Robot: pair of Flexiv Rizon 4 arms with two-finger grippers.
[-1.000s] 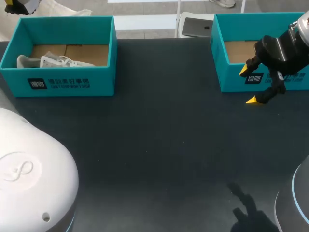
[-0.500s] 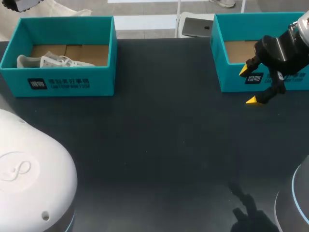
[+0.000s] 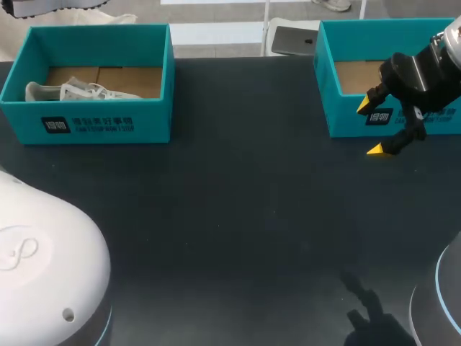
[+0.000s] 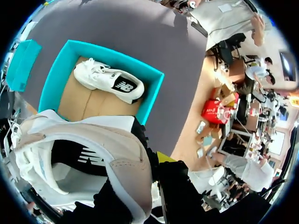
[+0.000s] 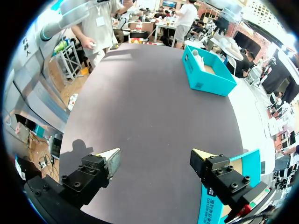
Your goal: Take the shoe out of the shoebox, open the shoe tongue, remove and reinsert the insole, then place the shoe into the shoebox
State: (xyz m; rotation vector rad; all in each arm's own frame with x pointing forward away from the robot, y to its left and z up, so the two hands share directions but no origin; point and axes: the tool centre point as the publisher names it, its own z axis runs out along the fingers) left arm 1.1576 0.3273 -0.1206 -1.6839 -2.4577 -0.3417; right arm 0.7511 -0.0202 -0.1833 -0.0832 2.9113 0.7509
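The left tool (image 4: 145,164) clamps the heel collar of a beige-and-white lace-up sneaker (image 4: 79,149), held clear above the open teal cardboard shoebox (image 4: 152,100) beneath it, probably to be placed inside, while the right tool (image 3: 375,128) hangs wide open, empty

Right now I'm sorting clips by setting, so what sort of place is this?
Probably a robot test bench staged for shoe handling: a dark table, a left shoebox holding a white shoe, a right shoebox, a beige shoe in the left gripper.
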